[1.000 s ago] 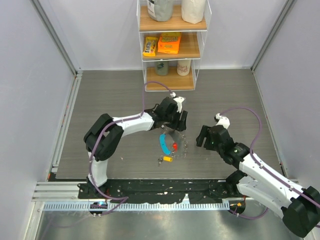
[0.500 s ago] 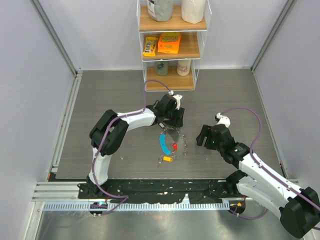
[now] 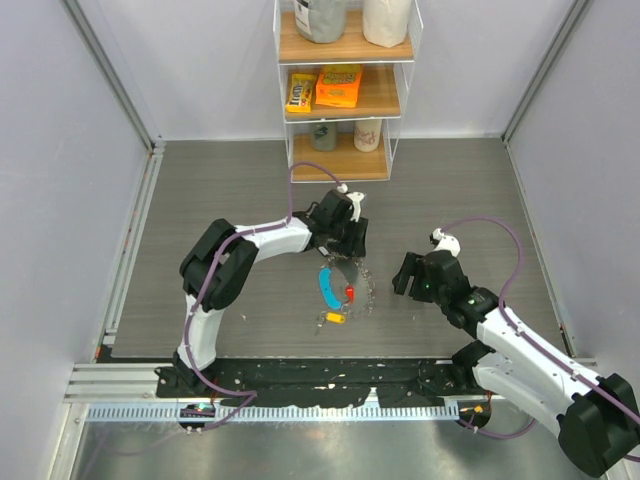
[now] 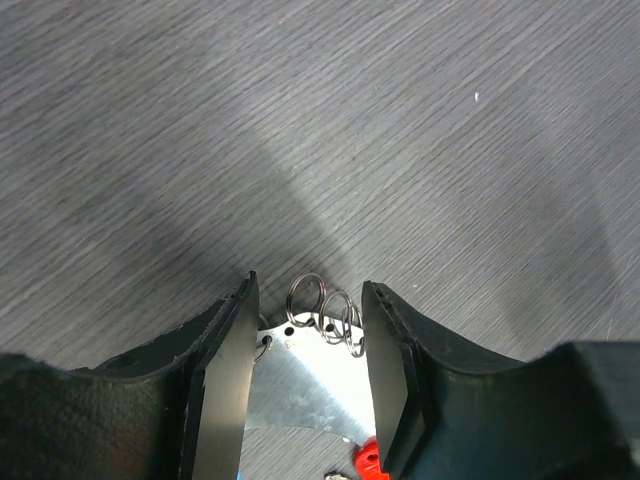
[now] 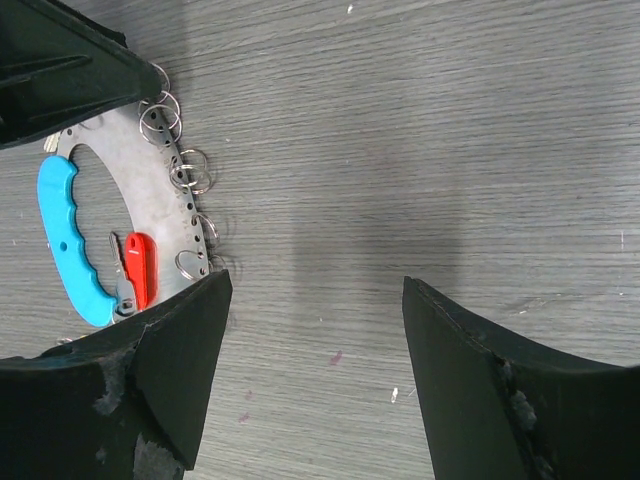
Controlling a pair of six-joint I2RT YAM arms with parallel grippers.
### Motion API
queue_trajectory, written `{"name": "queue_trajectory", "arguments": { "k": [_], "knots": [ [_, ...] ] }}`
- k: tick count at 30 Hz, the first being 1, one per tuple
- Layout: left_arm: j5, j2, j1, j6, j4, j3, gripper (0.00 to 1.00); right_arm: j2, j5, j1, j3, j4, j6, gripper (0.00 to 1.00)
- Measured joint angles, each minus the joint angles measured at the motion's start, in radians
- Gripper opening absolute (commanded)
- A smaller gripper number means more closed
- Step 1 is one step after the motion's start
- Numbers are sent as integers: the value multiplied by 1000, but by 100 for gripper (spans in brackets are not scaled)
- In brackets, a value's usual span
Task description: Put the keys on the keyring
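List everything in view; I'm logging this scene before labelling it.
keyring: 1, silvery curved plate with blue handle and small split rings, table centre
red key: 1, red, inside the keyring's curve
yellow key: 1, yellow, on the table just nearer the arms than the keyring
table: 1, grey wood-grain
shelf unit: 1, white frame with wooden boards, far end of the table
bags: 2, grey and white, top shelf
snack packs: 2, yellow and orange, middle shelf
containers: 2, greenish-grey and white, bottom shelf
left end effector: 1, black, fingers either side of the keyring's far end, grip unclear
right end effector: 1, black, open, over bare table right of the keyring
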Motion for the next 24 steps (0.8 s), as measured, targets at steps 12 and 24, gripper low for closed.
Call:
{"name": "queue_trajectory", "arguments": {
  "k": [12,24],
  "knots": [
    [19,0,0,-7,5,-14,47,-1,-14,-2,-3,0,0,75],
    [68,14,0,-10,-2,-3,36,-22,-25,-9,-18,6,0,75]
  ]
}}
